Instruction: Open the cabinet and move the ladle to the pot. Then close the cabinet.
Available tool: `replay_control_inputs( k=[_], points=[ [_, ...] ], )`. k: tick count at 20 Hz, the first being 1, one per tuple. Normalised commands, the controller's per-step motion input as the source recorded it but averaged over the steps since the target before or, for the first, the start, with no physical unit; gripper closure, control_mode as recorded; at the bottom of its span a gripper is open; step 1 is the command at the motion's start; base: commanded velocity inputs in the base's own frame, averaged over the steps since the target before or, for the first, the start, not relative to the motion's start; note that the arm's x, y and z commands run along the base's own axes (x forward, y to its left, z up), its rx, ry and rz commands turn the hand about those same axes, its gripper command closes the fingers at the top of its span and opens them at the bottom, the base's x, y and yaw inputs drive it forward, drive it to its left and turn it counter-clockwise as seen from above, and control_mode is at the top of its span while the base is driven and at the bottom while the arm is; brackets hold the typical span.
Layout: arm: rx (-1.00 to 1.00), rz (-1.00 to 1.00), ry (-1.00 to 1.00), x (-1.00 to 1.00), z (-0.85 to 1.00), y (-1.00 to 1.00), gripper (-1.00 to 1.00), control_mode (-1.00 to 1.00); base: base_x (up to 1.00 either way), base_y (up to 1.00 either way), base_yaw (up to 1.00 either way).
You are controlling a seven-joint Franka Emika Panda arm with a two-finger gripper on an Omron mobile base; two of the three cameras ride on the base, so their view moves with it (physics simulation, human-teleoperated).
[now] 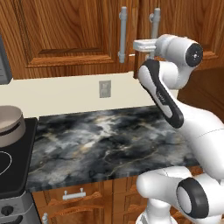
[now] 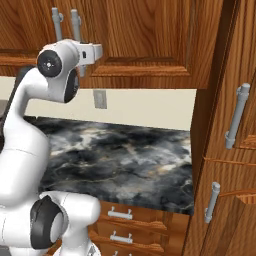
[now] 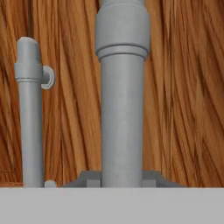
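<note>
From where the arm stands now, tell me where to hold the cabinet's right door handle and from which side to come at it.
Grip the right handle on its straight round bar, below the thicker collar, coming straight at the door front. The bar is upright and stands off the cabinet wood, so fingers fit either side. The hand already sits shut on that handle, beside the left handle.

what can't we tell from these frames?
- Ladle: the cabinet is only slightly open in both base views, so what is inside is hidden.
- Pot: cut off by the left edge of the left base view; its handle can't be seen.
- Gripper fingers: hand view shows their tips flanking the handle; contact isn't visible.
</note>
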Motion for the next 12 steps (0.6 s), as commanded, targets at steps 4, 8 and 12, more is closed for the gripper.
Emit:
replay_control_inputs(
  k=[4,8,12],
  points=[
    [0.0,0.2,0.0,-0.68,0.0,-0.14,1.0,-1.0,0.0,0.0,0.0],
    [0.0,0.12,0.03,-0.68,0.0,-0.06,1.0,-1.0,0.0,0.0,0.0],
    [0.0,0.03,0.03,-0.69,0.0,-0.01,1.0,-1.0,0.0,0.0,0.0]
  ],
)
